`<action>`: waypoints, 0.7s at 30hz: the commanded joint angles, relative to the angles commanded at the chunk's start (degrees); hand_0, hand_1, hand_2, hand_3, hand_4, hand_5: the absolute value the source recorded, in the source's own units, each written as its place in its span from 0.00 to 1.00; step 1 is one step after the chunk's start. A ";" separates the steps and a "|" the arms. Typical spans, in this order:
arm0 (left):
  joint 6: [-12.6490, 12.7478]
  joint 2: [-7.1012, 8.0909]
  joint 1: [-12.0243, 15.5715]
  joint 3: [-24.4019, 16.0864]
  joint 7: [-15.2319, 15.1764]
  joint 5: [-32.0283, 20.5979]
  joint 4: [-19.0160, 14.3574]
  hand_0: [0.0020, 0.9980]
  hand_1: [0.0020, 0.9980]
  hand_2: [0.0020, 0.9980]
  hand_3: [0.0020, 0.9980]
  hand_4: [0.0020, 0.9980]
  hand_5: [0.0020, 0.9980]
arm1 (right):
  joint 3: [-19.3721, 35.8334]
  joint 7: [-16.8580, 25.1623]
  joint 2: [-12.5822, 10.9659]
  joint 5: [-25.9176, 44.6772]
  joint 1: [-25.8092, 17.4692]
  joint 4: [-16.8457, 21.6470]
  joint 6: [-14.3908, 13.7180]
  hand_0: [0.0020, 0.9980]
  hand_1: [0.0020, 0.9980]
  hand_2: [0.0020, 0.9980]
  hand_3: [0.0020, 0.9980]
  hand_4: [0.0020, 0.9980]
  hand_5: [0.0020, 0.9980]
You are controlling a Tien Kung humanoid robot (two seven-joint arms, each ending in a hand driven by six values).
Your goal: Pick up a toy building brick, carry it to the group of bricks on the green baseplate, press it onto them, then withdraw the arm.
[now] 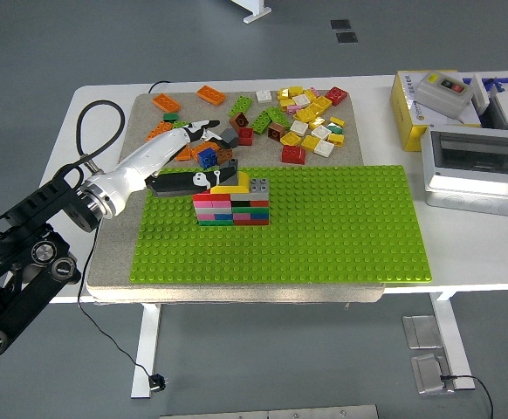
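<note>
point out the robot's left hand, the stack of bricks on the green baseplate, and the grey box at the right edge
left hand (203,166), head view, on its fingers.
stack of bricks (232,209), head view, front face.
grey box (477,170), head view, its lid.

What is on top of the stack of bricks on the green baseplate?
On the brick stack a yellow brick and a grey brick lie on top. The left hand covers the stack's upper left corner, so what lies there is hidden.

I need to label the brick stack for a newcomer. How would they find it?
Find the green baseplate on the table. Near its far-left corner stands the brick stack, beside the left hand. It is the only bricks on the plate; the loose bricks lie beyond.
</note>
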 joint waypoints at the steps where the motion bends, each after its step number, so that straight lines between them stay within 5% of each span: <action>1: 0.11 0.76 0.93 -0.92 -0.16 0.09 -1.14 0.94 0.96 0.99 0.75 0.83 0.74 | 0.04 -0.07 0.00 0.40 -0.12 0.00 0.08 0.79 0.69 0.71 0.69 0.52 0.90; 4: 1.05 3.25 5.10 -4.96 -1.62 -0.90 -5.68 0.94 0.96 0.99 0.75 0.83 0.74 | 0.76 -0.59 -0.02 1.56 -0.60 0.00 0.47 0.79 0.69 0.71 0.69 0.52 0.90; 8: 2.00 2.36 10.43 -10.05 -3.17 -1.64 -8.37 0.91 0.92 0.94 0.77 0.80 0.71 | 2.32 -1.69 0.04 2.69 -1.06 0.00 1.12 0.79 0.69 0.72 0.69 0.52 0.90; 15: 1.70 -1.56 19.17 -15.98 -2.97 0.23 -2.65 0.88 0.89 0.89 0.77 0.78 0.70 | 4.89 -3.82 0.46 2.49 -1.16 0.00 1.42 0.78 0.69 0.73 0.70 0.52 0.89; 21: 0.93 -2.42 19.87 -14.94 -2.75 0.32 0.43 0.87 0.87 0.87 0.77 0.77 0.69 | 5.68 -5.12 1.04 0.88 -0.71 0.00 1.19 0.78 0.69 0.73 0.70 0.52 0.90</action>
